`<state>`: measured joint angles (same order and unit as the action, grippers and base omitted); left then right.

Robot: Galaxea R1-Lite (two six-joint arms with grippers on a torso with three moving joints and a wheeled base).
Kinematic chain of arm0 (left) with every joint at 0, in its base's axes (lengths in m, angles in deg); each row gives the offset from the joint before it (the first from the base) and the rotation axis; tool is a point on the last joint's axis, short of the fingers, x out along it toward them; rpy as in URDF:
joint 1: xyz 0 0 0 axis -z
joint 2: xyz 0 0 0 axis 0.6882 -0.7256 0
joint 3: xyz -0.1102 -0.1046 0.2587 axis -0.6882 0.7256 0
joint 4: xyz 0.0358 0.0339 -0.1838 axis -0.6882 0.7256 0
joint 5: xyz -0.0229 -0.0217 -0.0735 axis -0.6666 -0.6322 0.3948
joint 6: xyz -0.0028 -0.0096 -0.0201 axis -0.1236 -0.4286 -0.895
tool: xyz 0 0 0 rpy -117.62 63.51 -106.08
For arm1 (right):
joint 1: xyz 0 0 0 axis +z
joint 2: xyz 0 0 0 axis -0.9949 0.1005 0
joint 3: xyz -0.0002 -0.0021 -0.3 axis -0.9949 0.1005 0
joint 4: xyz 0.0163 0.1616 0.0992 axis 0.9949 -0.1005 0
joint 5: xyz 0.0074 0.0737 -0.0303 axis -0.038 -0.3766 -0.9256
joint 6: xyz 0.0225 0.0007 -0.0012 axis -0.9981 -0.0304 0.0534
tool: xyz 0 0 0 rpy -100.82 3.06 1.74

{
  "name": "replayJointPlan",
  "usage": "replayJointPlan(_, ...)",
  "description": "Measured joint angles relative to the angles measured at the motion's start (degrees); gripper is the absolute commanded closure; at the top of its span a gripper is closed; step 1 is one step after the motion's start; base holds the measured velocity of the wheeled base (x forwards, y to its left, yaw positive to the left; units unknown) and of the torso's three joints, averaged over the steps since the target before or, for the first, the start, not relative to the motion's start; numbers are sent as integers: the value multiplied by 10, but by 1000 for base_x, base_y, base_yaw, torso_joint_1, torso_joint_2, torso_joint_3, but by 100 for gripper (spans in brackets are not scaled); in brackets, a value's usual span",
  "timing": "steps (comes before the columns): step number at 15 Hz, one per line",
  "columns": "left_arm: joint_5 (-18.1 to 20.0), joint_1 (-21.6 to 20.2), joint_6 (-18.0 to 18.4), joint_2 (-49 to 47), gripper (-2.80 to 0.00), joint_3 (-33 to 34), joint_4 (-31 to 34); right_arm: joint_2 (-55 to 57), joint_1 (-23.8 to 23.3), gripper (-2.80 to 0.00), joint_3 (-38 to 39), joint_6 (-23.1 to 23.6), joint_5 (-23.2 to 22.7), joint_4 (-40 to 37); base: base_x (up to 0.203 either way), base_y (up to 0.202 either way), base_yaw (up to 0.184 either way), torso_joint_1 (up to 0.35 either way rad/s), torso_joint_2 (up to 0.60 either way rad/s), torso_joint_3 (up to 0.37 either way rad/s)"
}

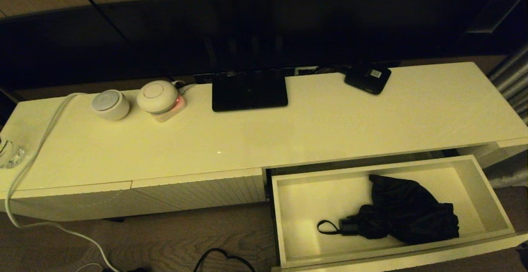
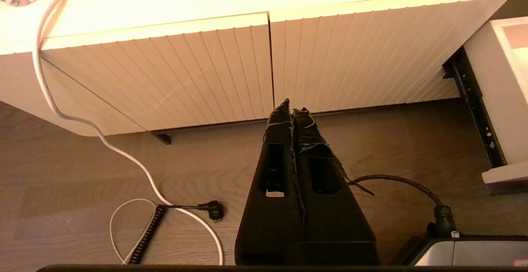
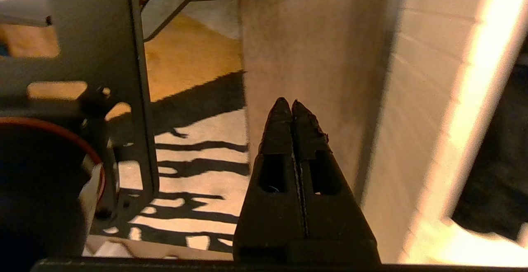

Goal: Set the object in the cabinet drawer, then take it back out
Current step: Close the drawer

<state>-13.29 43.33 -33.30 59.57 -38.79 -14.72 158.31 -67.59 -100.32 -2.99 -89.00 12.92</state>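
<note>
The black folding umbrella [image 1: 406, 214] lies inside the open cream cabinet drawer [image 1: 301, 230], its handle and wrist loop [image 1: 327, 227] pointing towards the drawer's left side. The drawer is pulled out at the lower right of the head view; its side and rail show in the left wrist view [image 2: 499, 99]. Neither arm shows in the head view. My left gripper [image 2: 292, 109] is shut and empty, low over the wooden floor in front of the closed ribbed fronts. My right gripper [image 3: 291, 105] is shut and empty, close to a cream panel.
On the cabinet top [image 1: 288, 136] stand two round white devices [image 1: 110, 104] [image 1: 157, 96], a flat black stand plate [image 1: 249, 90] and a small black box [image 1: 367, 78]. A white cable [image 2: 103, 140] and black plug [image 2: 214, 210] lie on the floor. A metal frame [image 3: 123, 78] stands beside the right gripper.
</note>
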Motion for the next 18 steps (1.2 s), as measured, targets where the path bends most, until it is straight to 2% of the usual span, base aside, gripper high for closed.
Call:
replayJointPlan(4, 0, 0, 0, 0, 0, 0, 0, 98, -24, 0, 41, 0, 0, 143, 0, 0, 0, 0, 0, 0)
replayJointPlan(6, 0, 0, 0, 0, 0, 0, 0, 132, -27, 0, 47, 1, 1, 185, 0, 0, 0, 0, 0, 0)
replayJointPlan(18, 0, 0, 0, 0, 0, 0, 0, 256, -36, 0, 50, 2, 42, 515, 0, 0, 0, 0, 0, 0)
